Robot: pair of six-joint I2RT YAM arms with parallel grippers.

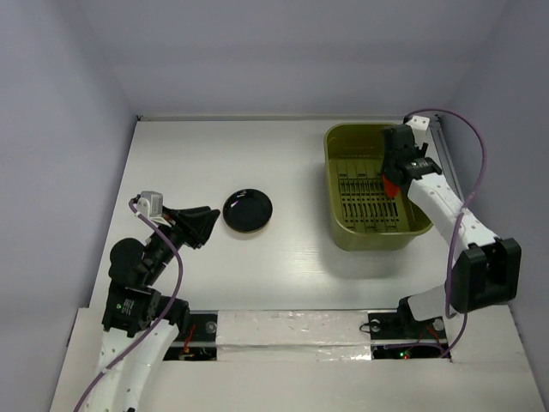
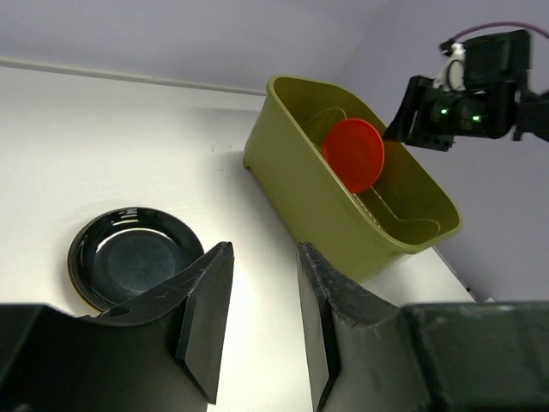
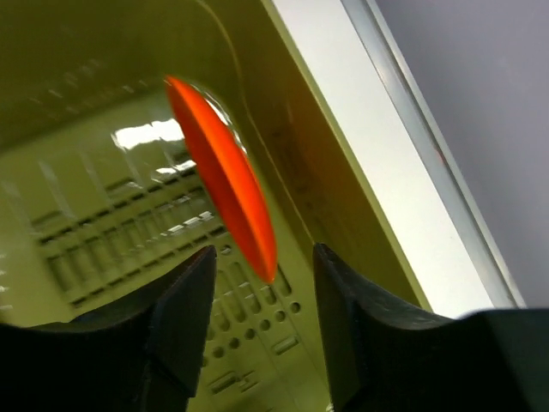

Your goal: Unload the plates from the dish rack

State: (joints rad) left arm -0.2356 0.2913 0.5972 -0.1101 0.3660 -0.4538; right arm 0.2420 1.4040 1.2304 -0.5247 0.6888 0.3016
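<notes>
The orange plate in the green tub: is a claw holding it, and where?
Not gripped, it seems: the right gripper, jaws open, straddles the rim of the orange-red plate with gaps on both sides. The left gripper holds nothing.

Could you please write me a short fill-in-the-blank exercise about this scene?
The plate standing on edge in the dish rack is ____ in colour.
On the table lies ____ dark plate.
The open left gripper holds ____.
The right gripper has open fingers straddling the plate in the ____.
Missing words: orange-red; one; nothing; rack.
</notes>
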